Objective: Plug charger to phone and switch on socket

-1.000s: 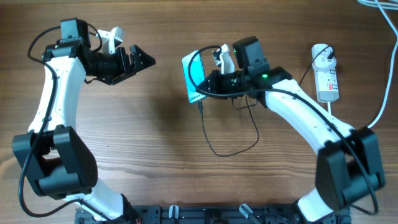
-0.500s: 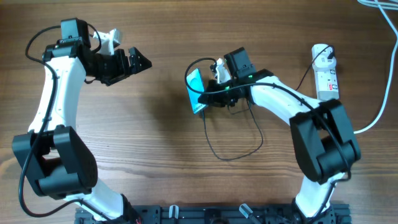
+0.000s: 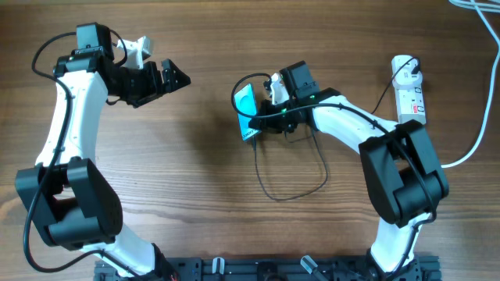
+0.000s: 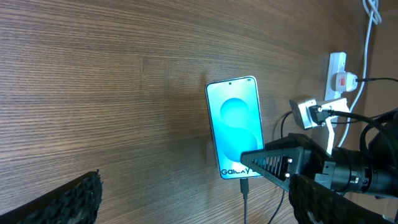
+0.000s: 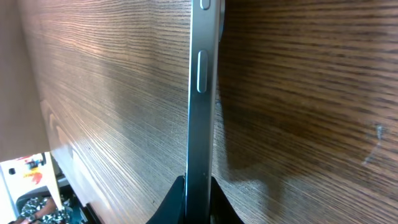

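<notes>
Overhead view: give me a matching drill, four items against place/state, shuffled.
Items:
1. phone
2. socket
3. left gripper
4. charger cable

Place or state:
A. lies in a loop on the table, one end at the phone's bottom edge
B. open, holding nothing, upper left
C. clamped between the fingers of the right gripper
D. far right of the table, a white plug in it

Pairs: 1-C, 2-D, 3-B, 4-A

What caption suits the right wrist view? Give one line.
Right pincer grips the phone edge-on, wooden table behind.
</notes>
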You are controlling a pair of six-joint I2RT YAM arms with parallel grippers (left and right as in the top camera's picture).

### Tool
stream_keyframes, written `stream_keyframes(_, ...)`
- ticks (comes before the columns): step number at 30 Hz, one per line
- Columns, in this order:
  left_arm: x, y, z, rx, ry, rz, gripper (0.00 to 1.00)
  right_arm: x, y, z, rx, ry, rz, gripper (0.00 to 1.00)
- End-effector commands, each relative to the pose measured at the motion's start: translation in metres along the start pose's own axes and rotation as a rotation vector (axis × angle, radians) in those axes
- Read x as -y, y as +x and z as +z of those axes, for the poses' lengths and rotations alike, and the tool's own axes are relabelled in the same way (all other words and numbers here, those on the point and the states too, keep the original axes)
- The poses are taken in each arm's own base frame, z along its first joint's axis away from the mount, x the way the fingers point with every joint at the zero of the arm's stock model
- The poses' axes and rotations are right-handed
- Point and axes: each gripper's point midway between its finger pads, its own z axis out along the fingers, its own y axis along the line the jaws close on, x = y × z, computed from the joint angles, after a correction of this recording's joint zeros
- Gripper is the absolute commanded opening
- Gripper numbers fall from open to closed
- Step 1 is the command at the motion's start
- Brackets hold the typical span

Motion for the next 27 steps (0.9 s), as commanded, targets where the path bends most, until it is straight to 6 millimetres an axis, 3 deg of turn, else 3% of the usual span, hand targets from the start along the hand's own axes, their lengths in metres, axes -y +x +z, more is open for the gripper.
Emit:
stream_keyframes(1,0.000,-0.001,-0.003,0.008,-0.007,0.007,1.00,0.006,0.006,0.015,-0.003,0.060,-0.036,0.04)
stream_keyframes(12,0.000,-0.001,-0.003,0.008,-0.007,0.007,1.00,-0.001,0.014,0.035,0.041,0.185,-0.130,0.05)
stream_keyframes(17,0.000,-0.001,-0.003,0.008,-0.006,0.007,1.00,-0.001,0.014,0.036,0.040,0.187,-0.133,0.20)
stream_keyframes(27,0.000,-0.001,-0.003,0.008,-0.006,0.007,1.00,0.007,0.010,0.034,0.066,0.238,-0.134,0.23)
